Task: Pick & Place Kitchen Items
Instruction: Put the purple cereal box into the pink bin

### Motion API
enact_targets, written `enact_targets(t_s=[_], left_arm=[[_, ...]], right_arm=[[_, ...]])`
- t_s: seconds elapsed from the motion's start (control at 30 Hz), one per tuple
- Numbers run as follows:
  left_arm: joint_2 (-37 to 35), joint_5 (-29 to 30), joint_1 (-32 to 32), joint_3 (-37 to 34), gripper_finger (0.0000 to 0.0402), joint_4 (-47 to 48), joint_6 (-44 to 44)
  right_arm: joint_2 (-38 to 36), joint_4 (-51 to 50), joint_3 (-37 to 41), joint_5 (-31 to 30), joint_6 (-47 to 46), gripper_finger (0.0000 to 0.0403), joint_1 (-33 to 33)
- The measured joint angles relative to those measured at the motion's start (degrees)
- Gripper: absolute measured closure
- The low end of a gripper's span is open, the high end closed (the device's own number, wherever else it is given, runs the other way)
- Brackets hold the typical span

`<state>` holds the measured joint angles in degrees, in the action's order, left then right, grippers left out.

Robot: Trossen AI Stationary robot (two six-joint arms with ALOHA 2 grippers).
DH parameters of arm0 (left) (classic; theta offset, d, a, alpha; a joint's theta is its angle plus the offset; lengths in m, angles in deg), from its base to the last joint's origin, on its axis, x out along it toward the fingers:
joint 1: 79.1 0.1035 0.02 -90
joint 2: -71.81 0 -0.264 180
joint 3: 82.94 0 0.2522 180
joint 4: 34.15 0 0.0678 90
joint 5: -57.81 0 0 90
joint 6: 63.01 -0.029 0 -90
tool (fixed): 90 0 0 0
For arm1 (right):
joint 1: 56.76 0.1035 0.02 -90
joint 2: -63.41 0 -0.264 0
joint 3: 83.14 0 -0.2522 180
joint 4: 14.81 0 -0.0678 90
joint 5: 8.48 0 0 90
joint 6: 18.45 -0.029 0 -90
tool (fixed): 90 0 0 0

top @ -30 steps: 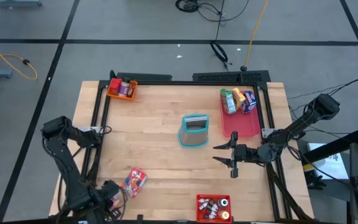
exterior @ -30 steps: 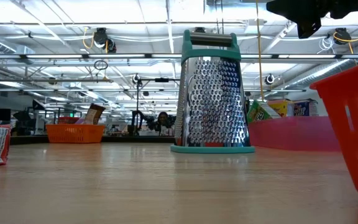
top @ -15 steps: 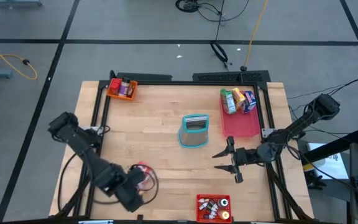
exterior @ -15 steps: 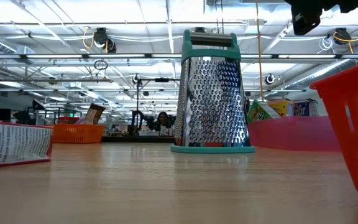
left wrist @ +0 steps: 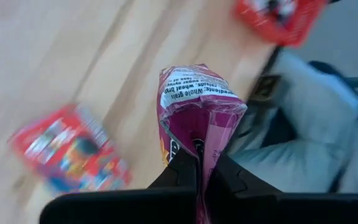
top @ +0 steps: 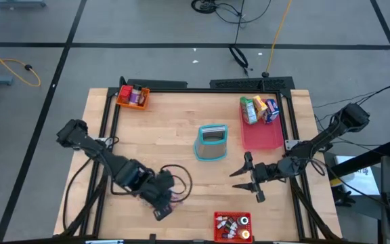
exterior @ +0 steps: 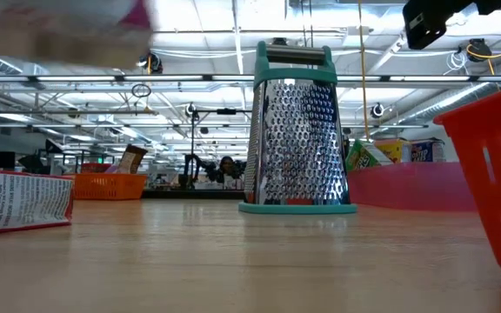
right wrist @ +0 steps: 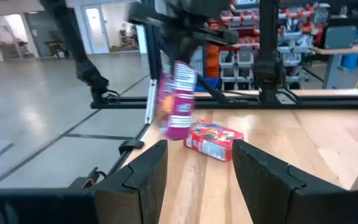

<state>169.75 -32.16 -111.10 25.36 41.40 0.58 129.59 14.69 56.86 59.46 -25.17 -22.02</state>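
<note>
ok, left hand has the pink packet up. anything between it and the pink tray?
Yes. The left hand, shut on the pink packet, is near the table's front left; the grater stands mid-table roughly on the line to the pink tray. The right hand hovers open near that tray's front edge.

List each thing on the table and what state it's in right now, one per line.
Left pincer: shut on the pink snack packet.
Pink snack packet: lifted off the table.
Red snack packet: lying flat on the wood.
Box grater: standing upright.
Right pincer: open, empty, beside the grater.
Pink tray: holds upright packets at its far end.
Red bin: holds small bottles.
</note>
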Motion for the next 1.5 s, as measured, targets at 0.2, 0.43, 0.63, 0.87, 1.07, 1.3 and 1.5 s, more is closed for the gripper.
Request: enact_targets(t_s=[0.2,0.43,0.63,0.87,1.07,1.3,1.5], left_arm=[[2.46,0.07,3.15,0.05,0.0399,-8.21,-9.02],[6.69,0.07,5.27,1.31,0.0400,-9.53,-13.00],[12.62,0.25,5.73,7.11,0.0400,-11.12,-18.75],[18.73,1.49,5.68,15.34,0.0401,-9.63,-23.54],[20.40,2.76,5.46,17.67,0.0401,-8.00,-25.61],[20.38,4.44,5.46,17.71,0.0401,-8.46,-26.45],[20.36,6.05,5.42,17.71,0.0401,-8.65,-26.47]], right_arm=[[6.55,-0.22,-3.61,6.22,-2.63,0.0232,-3.09],[14.04,-0.20,-8.10,13.38,-6.33,0.0232,-6.19],[19.78,-0.10,-11.33,17.23,-6.58,0.0232,-7.88],[23.12,0.31,-13.81,22.40,-7.56,0.0231,-8.53],[23.12,-0.28,-13.75,25.27,-7.58,0.0206,-8.51],[23.12,-0.24,-13.73,24.87,-6.99,0.0152,-8.54],[25.15,3.17,-13.66,24.90,-6.97,0.0134,-8.56]])
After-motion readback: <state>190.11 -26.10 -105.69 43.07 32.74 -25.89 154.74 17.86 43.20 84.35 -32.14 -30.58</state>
